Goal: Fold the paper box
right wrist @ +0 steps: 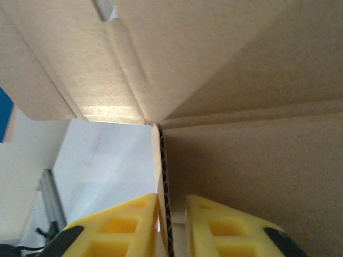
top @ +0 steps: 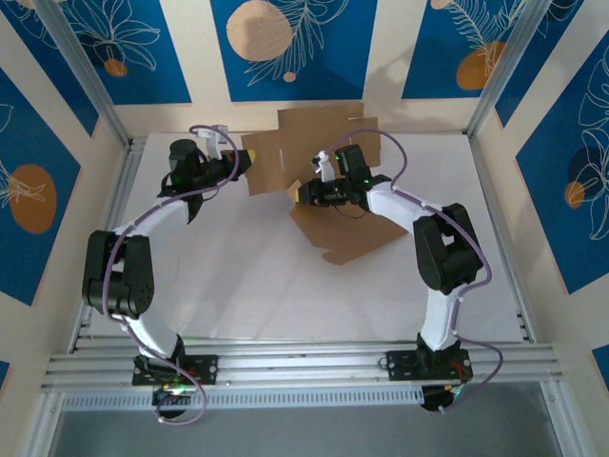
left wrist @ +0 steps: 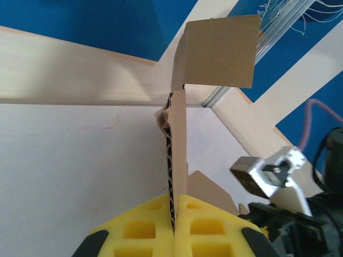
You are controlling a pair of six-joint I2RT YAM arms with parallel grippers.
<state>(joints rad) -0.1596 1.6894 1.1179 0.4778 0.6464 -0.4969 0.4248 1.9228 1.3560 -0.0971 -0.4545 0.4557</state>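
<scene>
Nearest me, the 2 arm bases sit on the aluminium rail (top: 304, 360) at the front edge of the white worktop (top: 247, 276), and each arm bends inward toward the far half. The left tool (top: 249, 159) is fully closed. In its wrist view, its 2 yellow pads (left wrist: 144, 230) meet on a thin panel of the paper box (left wrist: 220, 51). The corrugated edge runs up from between them to a squarish flap that turns off to the right at the top. The right tool (top: 297, 193) points left into the middle of the sheet. In its own wrist view, its pads (right wrist: 128, 225) stand a little apart astride a cardboard edge. The left-hand pad is against that edge, and a narrow strip of brown shows before the other pad. It is not pinching the sheet, only straddling it. The box sits on the far half of the worktop between the 2 tools. 1 broad panel lies flat, reaching toward me beneath the right forearm. From overhead, the far part with its flaps and slots spreads behind both tools and overlaps the foot of the back wall (top: 205, 67). The left tool has it by the left edge, and the right tool is at a crease near the centre.
</scene>
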